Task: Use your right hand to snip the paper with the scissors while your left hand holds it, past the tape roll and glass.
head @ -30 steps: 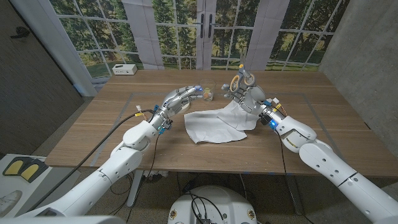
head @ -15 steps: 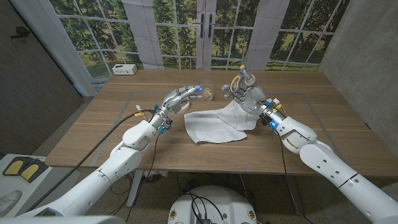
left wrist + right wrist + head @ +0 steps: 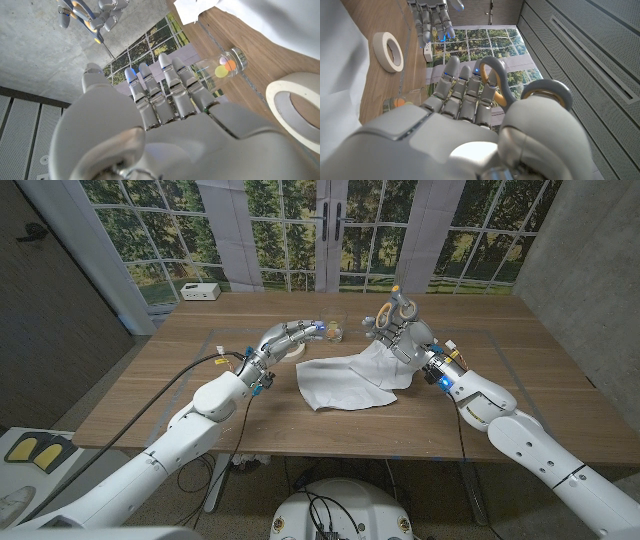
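— Wooden table (image 3: 180,390): paper (image 3: 350,378) lies mid-table, uncut?
— Looks so. Right hand (image 3: 398,332) grips the scissors (image 3: 393,308) above its far corner; left hand (image 3: 292,337), fingers close together, holds nothing, near the glass (image 3: 334,332). Holding and snipping remain.

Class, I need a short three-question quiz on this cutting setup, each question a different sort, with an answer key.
1. True or false: the left hand is holding the paper.
2. What does the right hand hold? A) tape roll B) scissors C) glass
3. Fill in: in the left wrist view, the glass lies on the table between the paper and the ____ .

Key: 1 false; 2 B, the scissors; 3 tape roll.
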{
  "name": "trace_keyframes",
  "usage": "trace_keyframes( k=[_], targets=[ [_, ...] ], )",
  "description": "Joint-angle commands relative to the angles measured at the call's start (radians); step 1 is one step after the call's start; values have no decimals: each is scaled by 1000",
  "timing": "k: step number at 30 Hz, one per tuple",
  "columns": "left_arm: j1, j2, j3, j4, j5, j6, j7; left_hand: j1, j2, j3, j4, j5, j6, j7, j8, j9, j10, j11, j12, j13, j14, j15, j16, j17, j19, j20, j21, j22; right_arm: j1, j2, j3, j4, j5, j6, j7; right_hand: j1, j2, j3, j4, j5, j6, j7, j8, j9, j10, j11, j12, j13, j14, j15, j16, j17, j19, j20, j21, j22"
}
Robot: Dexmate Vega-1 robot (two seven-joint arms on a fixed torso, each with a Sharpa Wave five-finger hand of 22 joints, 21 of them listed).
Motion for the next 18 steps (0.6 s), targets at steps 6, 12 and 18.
trace_keyframes(
  k=[6,12,18],
  targets=[
    [32,68,-2,-86,228,61,146,-1,-14,-31,6,-5,-40,0,-8,3,-49,2,-13,2,-77,-116,-11,0,-43,7,-21,2,-17,-10,19,-4,5,7,1,-7,2,-5,-6,0,-8,3,5,2,-5,6,-6,3,4,-52,-2,2,11,-3,-3,3],
    [29,67,8,-84,274,62,164,2,-11,-44,8,-4,-58,-2,-7,4,-78,2,-15,2,-137,-115,-15,0,-68,2,-33,2,-12,-10,19,-2,6,4,4,-5,4,-4,-8,0,-9,4,8,4,-5,6,-9,3,5,-52,-4,2,12,-4,-4,3],
    [22,64,20,-81,361,53,203,7,-8,-55,9,-3,-81,-2,-10,4,-101,2,-15,3,-188,-113,-15,0,-90,0,-43,0,-11,-10,19,-2,9,0,5,0,4,-2,-10,0,-11,4,11,6,-2,7,-11,4,4,-52,-5,2,13,-3,-5,3]
  ],
)
